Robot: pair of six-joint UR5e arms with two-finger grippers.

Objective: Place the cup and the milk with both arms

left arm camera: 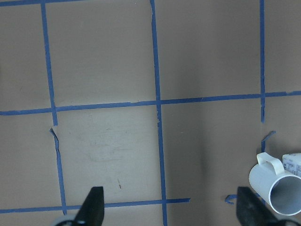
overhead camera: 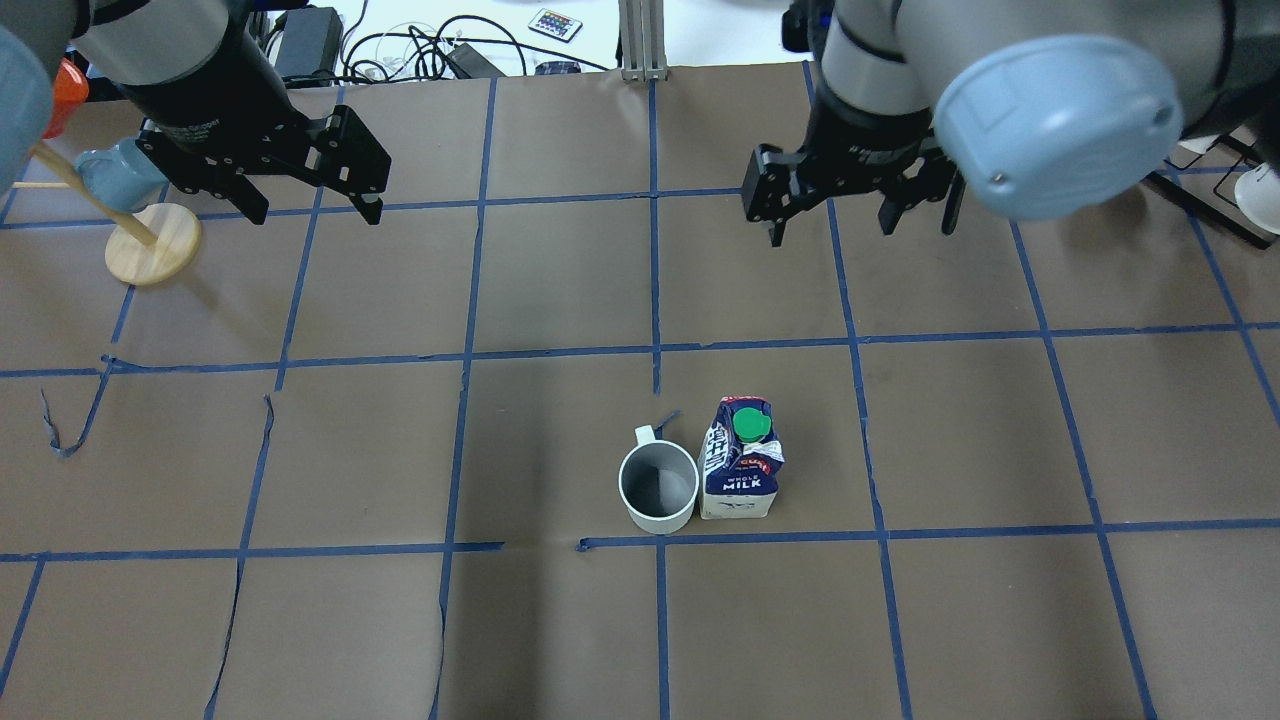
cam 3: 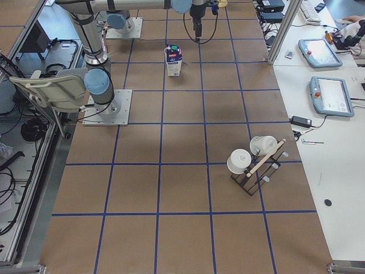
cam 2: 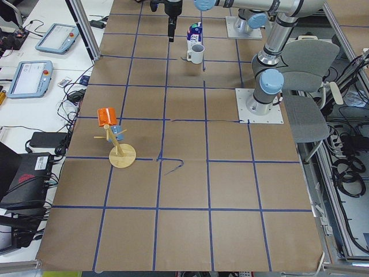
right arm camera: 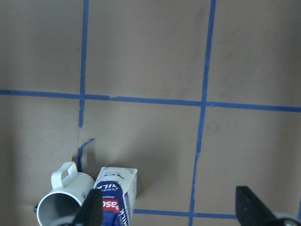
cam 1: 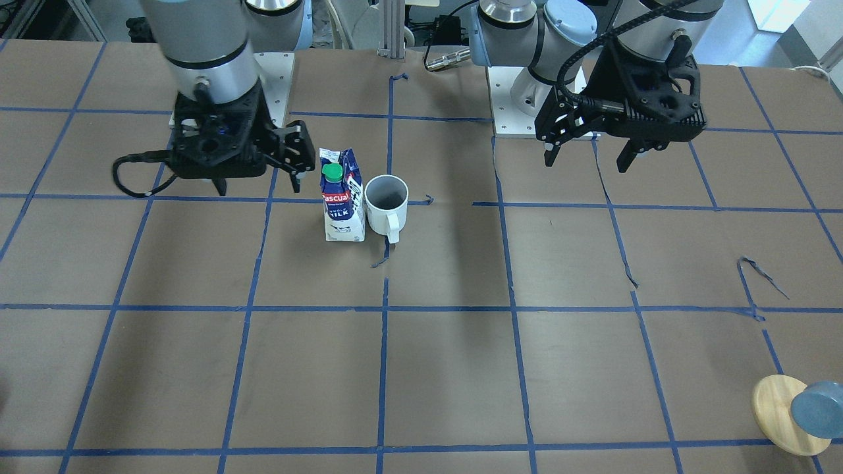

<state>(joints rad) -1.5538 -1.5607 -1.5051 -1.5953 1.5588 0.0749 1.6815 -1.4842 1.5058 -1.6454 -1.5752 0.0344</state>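
Back toward my base, between both pincers: cup and milk, upright, just beside each other.
My right pincer: open, empty; milk lies nearer, inward.
My left pincer: open, empty; cup faces it, well apart.

Even, bright overhead light, soft shadows; wrist views seem slightly blurred.
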